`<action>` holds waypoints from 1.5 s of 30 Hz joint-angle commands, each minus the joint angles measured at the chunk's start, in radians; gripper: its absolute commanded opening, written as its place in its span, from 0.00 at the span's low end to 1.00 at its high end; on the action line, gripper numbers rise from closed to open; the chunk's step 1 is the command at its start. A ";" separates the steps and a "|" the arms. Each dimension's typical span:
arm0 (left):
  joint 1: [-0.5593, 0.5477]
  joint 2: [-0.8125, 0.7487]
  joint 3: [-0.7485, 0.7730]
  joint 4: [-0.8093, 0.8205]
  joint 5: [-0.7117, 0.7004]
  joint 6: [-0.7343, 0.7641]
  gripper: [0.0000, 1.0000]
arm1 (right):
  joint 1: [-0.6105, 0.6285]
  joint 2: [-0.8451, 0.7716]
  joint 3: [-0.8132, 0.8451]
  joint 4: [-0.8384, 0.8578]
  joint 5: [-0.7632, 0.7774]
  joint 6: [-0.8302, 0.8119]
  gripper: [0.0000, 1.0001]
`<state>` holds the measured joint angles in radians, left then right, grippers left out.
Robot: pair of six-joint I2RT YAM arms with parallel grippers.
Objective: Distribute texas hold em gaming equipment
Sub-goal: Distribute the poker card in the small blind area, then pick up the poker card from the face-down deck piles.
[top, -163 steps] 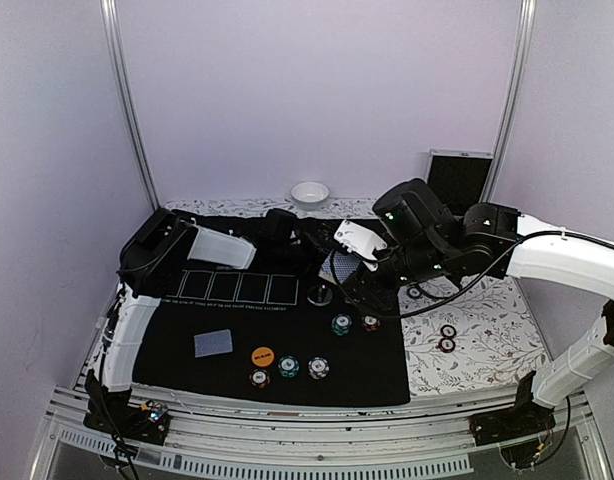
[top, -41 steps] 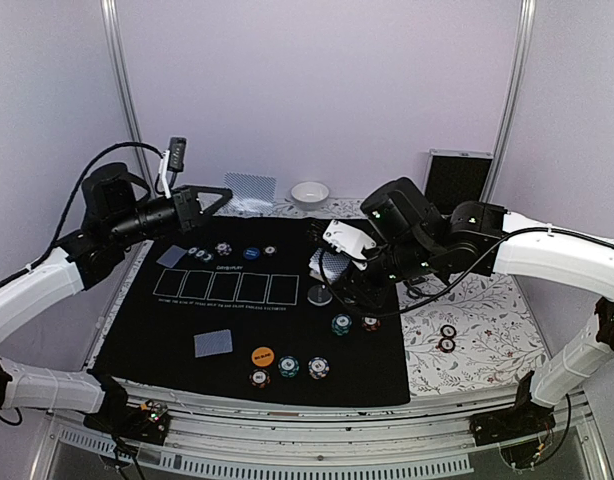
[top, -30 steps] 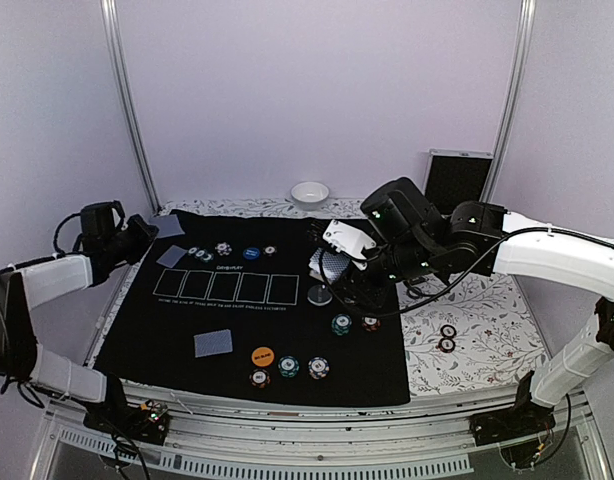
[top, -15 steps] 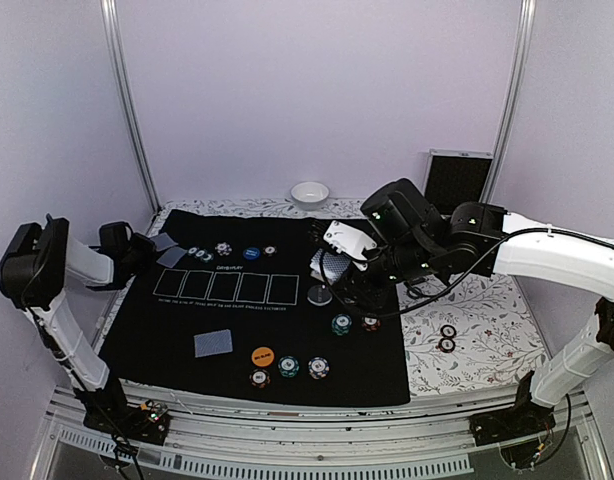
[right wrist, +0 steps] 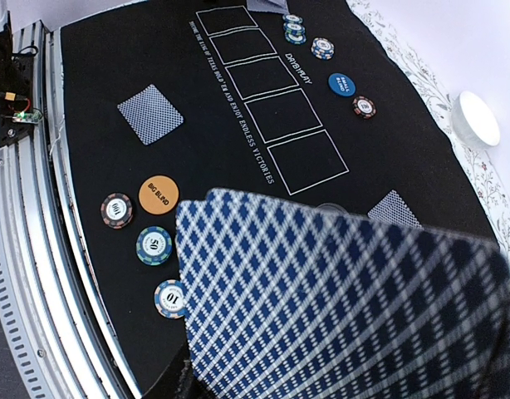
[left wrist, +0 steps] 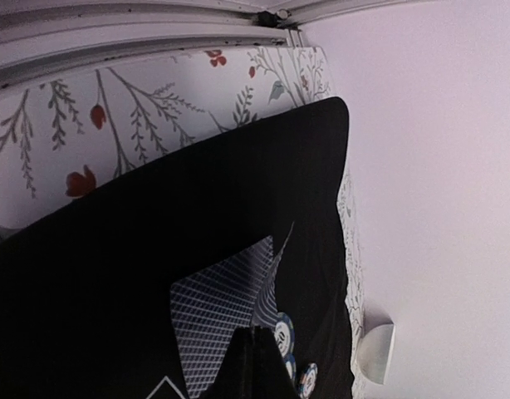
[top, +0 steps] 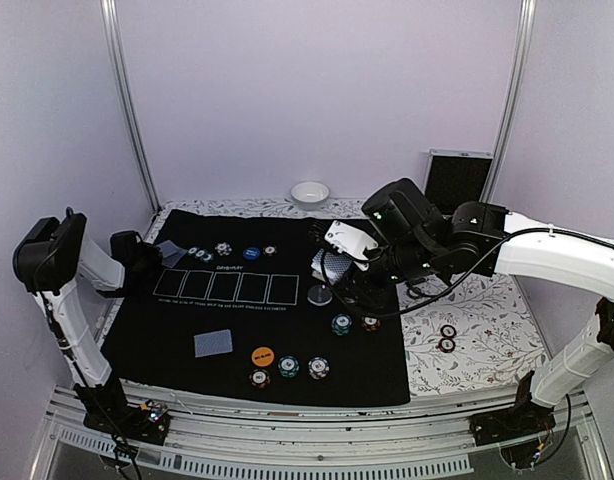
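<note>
Top external view showing dealing under way. Pinching a playing card [left wrist: 272,283] in the left tool [left wrist: 255,366], jaws closed thin on it, with the card seen almost edge-on in the left wrist view. Holding it low over the far left corner of the black mat [top: 287,340], just beside a flat card [left wrist: 218,316] lying there. Gripping the deck [top: 330,265] in the right tool [top: 343,272], jaws narrow around the stack, raised above the mat's far right part and filling the lower right part of the right wrist view with blue check backs.

Showing one dealt card [top: 213,343] flat at near left, with the orange disc [top: 263,355] and three striped chips [top: 289,366] in a near row to its right. Showing two more chips [top: 341,324] toward the middle, and a far row of chips with the blue disc [top: 251,254]. Keeping two stray chips [top: 447,331] apart on the flowered surface [top: 487,315] at right.

Judging the step as laying a second hole card at the far left seat. Calling next for lowering it flat beside its neighbour, opening the left tool without dragging either card, then backing away.

Showing nothing inside the white bowl [top: 310,193] at the far edge, well apart from the mat's pieces.
</note>
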<state>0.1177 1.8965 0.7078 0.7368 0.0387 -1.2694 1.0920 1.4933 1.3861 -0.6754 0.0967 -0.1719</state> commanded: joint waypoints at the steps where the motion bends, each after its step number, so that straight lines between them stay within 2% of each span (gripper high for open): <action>1: -0.011 0.049 0.017 0.028 -0.026 -0.049 0.00 | 0.002 -0.034 0.000 -0.003 0.017 0.013 0.04; 5: -0.013 0.054 0.030 0.009 -0.042 -0.034 0.01 | 0.002 -0.036 0.004 -0.015 0.018 0.014 0.04; 6: -0.014 0.054 0.032 0.007 -0.042 -0.029 0.11 | 0.002 -0.036 0.003 -0.017 0.018 0.015 0.04; 8: -0.015 0.049 0.033 0.001 -0.026 -0.026 0.37 | 0.002 -0.035 0.004 -0.018 0.017 0.015 0.04; 10: -0.013 0.039 0.035 -0.029 0.007 -0.033 0.55 | 0.002 -0.032 0.005 -0.018 0.017 0.017 0.04; 14: -0.025 -0.026 0.015 -0.124 0.031 -0.063 0.71 | 0.002 -0.030 0.008 -0.017 0.010 0.017 0.04; 20: -0.105 -0.236 -0.008 -0.306 -0.055 -0.049 0.97 | 0.001 -0.029 0.013 -0.016 0.011 0.012 0.04; 25: -0.175 -0.413 -0.021 -0.407 -0.094 -0.003 0.98 | 0.003 -0.031 0.011 -0.012 0.006 0.012 0.04; 29: -0.279 -0.555 -0.050 -0.423 -0.096 0.064 0.98 | 0.002 -0.037 0.005 -0.005 0.001 0.011 0.04; 31: -0.350 -0.630 -0.054 -0.395 -0.101 0.190 0.98 | 0.002 -0.039 0.004 -0.001 -0.001 0.012 0.04; 34: -0.482 -0.725 -0.019 -0.380 -0.121 0.502 0.98 | 0.002 -0.040 0.003 0.004 -0.007 0.011 0.04; 35: -0.516 -0.758 -0.015 -0.366 -0.080 0.604 0.98 | 0.001 -0.040 0.004 0.005 -0.008 0.009 0.04; 37: -0.557 -0.792 -0.016 -0.328 0.089 0.740 0.96 | 0.002 -0.037 0.005 0.009 -0.013 0.006 0.04; 41: -0.638 -0.797 -0.022 -0.317 0.524 0.916 0.95 | 0.003 -0.025 0.012 0.022 -0.022 -0.001 0.04; 43: -0.706 -0.779 -0.003 -0.362 0.645 0.981 0.97 | 0.002 -0.014 0.019 0.024 -0.027 -0.004 0.04; 45: -0.792 -0.749 0.034 -0.422 0.663 1.052 0.98 | 0.001 -0.007 0.028 0.026 -0.033 -0.006 0.04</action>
<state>-0.5423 1.1027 0.6880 0.4019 0.4305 -0.4599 1.0920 1.4933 1.3861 -0.6880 0.0875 -0.1726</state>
